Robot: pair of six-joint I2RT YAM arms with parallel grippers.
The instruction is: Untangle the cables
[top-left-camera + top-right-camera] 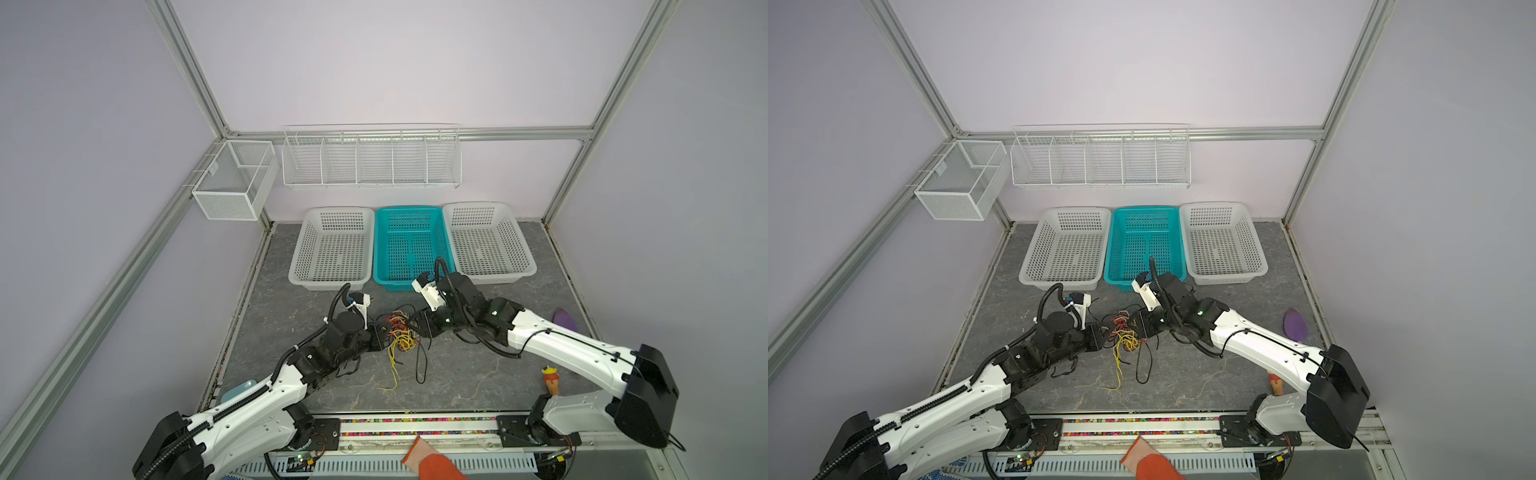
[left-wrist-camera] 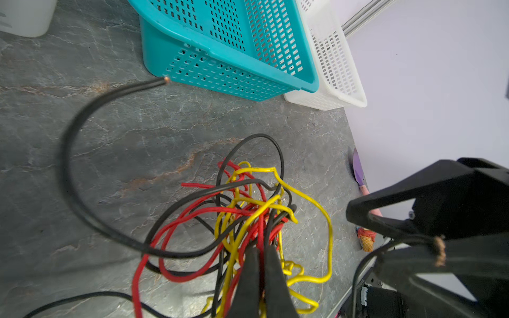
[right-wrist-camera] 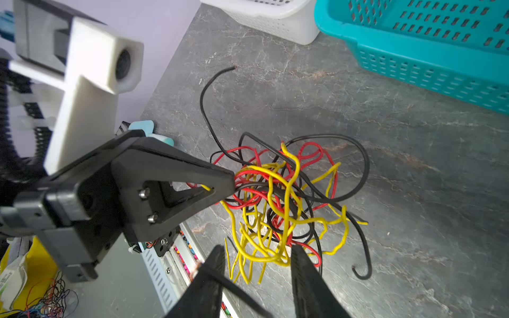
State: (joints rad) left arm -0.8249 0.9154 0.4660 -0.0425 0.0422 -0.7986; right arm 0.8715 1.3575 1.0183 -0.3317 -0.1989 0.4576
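Marbled tabletop; wrist views alone reveal left claw pinching cables.

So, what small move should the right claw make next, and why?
Probably close the right claw on the black cable lying between its open jaws. The left claw holds the red, yellow and black cable tangle, so pulling could then free it.
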